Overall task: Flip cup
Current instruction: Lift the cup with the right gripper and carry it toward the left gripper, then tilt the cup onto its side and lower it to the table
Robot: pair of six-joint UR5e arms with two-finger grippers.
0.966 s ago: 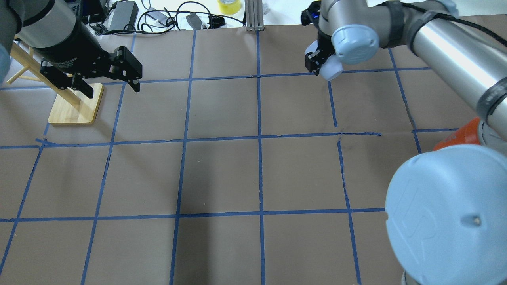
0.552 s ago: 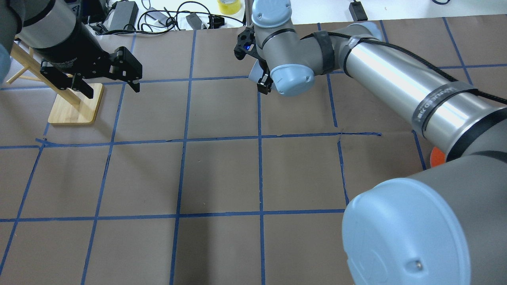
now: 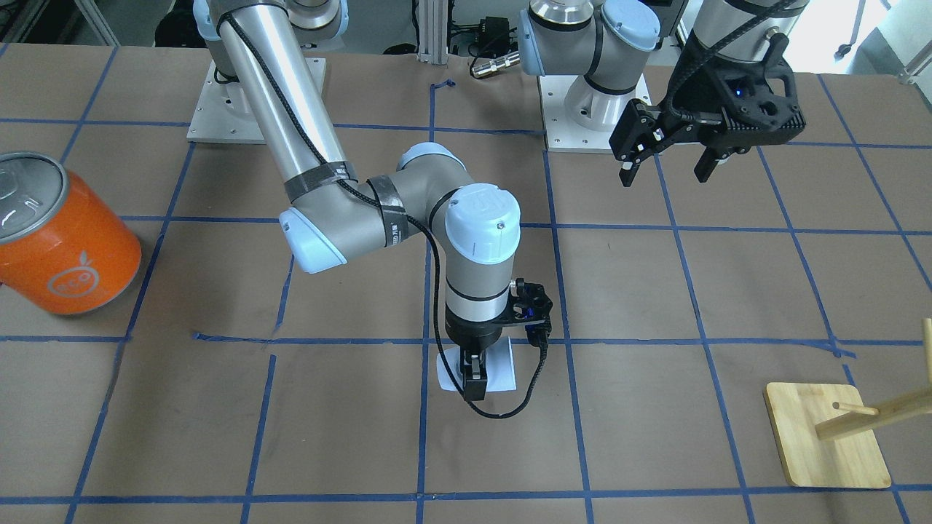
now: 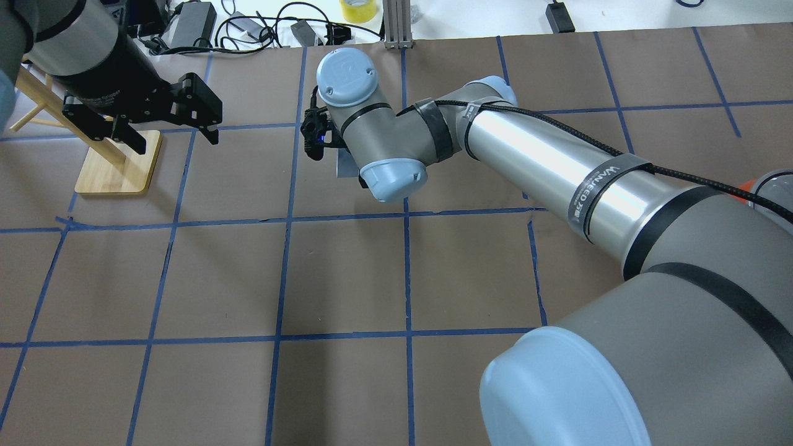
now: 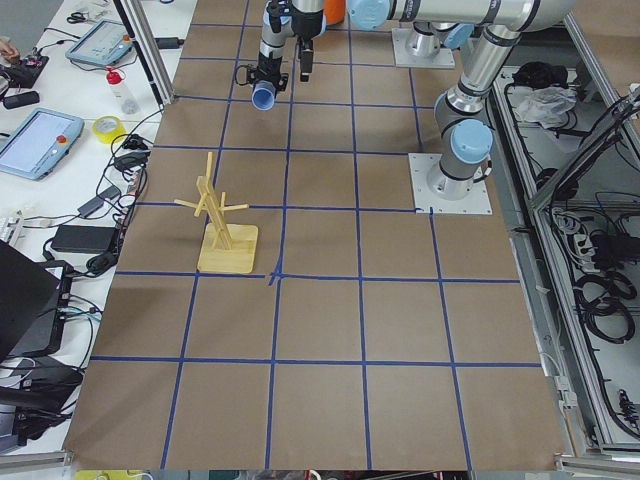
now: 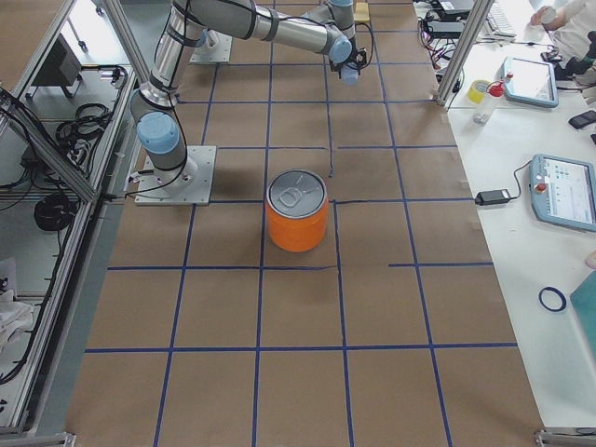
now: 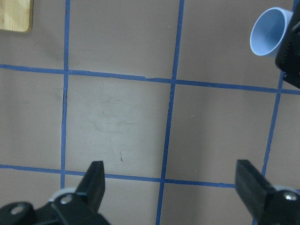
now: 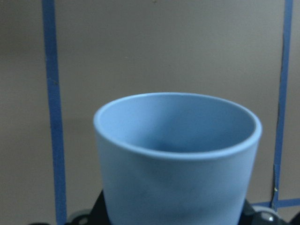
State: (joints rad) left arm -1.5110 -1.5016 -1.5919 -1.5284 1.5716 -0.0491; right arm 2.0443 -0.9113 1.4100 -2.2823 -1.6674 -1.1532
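The pale blue cup [image 8: 178,159] is held in my right gripper [image 3: 477,372], which is shut on it just above the table near the centre line. The cup also shows in the front view [image 3: 499,367], in the left wrist view [image 7: 268,33] with its open mouth towards that camera, and in the left side view [image 5: 263,95]. In the overhead view only a sliver of the cup [image 4: 342,164] shows under the right wrist. My left gripper [image 4: 176,141] is open and empty, hovering above the table by the wooden stand, well apart from the cup; it also shows in the front view [image 3: 665,177].
A large orange can [image 3: 65,247] with a silver top stands on the robot's right side of the table [image 6: 298,214]. A wooden peg stand [image 4: 121,164] sits at the far left [image 3: 826,437]. Cables and a power brick [image 4: 192,21] lie beyond the far edge.
My right arm has swung left along the far part of the table, carrying the cup from the right side to near the centre line. The left arm has not moved.
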